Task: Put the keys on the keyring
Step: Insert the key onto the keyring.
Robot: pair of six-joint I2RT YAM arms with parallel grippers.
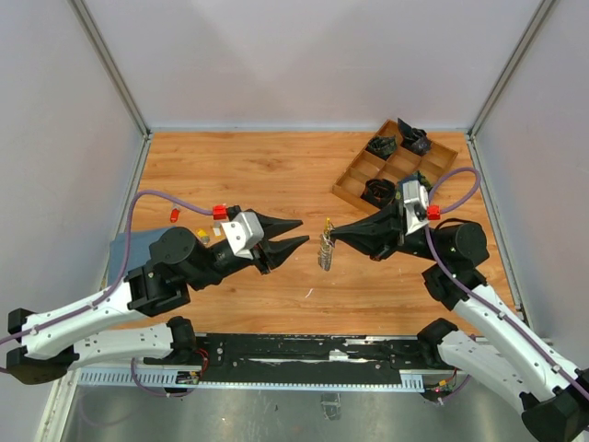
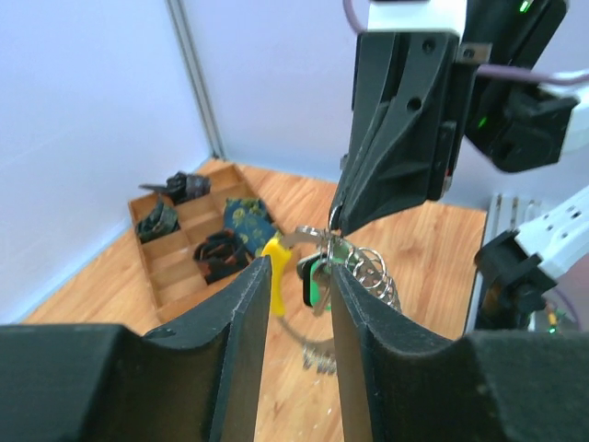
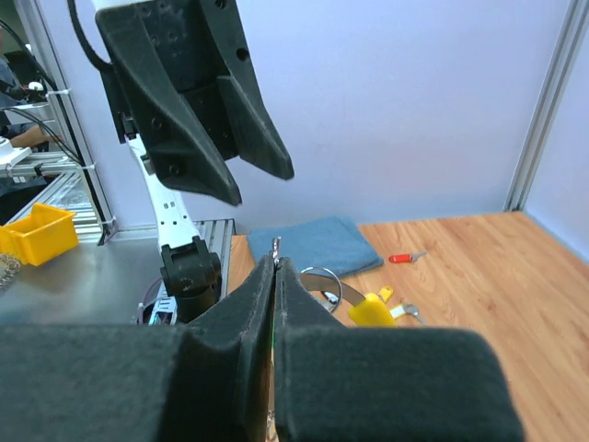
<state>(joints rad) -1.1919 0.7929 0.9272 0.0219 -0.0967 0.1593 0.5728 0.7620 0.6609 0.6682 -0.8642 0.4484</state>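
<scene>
Keyring (image 1: 326, 251), hanging long axis vertical over the table (image 1: 230, 175), pinched at its top by the closed fingers of my right gripper (image 1: 333, 236); my left gripper (image 1: 305, 232), partly parted and empty, faces it from just beside, on its left.

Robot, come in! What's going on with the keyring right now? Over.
Right gripper shut on the keyring, hanging in the air. Left gripper open, facing it, not touching. Red screwdriver loose on the table. Only the keyring between them.
</scene>
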